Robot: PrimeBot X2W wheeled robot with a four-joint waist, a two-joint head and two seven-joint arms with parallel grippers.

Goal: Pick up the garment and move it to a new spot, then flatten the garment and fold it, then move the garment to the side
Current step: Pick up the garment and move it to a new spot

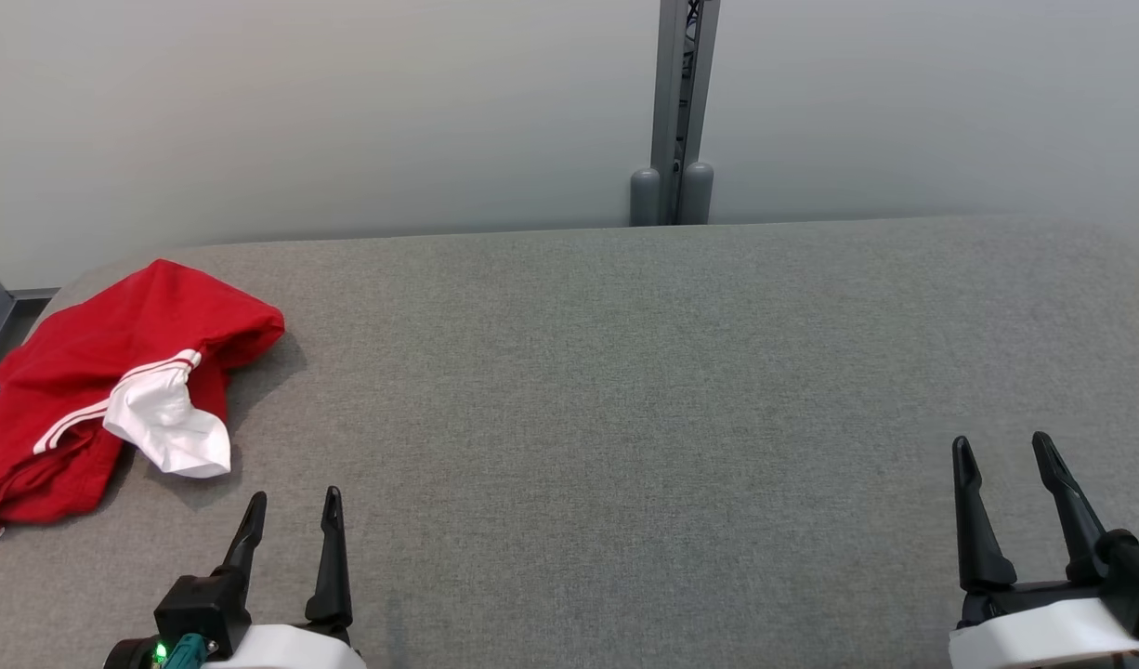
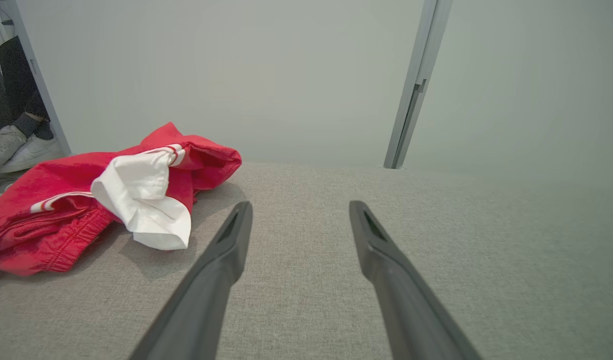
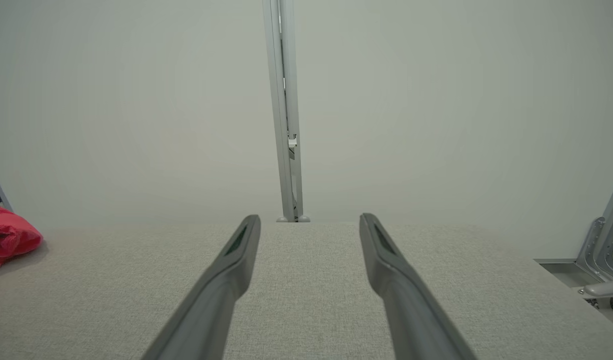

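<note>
The garment [image 1: 96,372] is red with white stripes and a white lining turned out, lying crumpled at the left end of the grey fabric table [image 1: 625,372]. My left gripper [image 1: 293,500] stands open at the lower left, just in front of and to the right of the garment, apart from it. In the left wrist view the garment [image 2: 61,200] lies left of my open left gripper [image 2: 300,206]. My right gripper [image 1: 1001,444] is open at the lower right, far from the cloth. The right wrist view has my right gripper [image 3: 310,219] open, with the garment's red edge [image 3: 6,237] at far left.
A grey post [image 1: 674,111] rises behind the table's far edge against a pale wall. A person's white shoes [image 2: 11,147] rest on the floor beyond the table's left end. A metal bracket [image 3: 599,250] sits off the right end.
</note>
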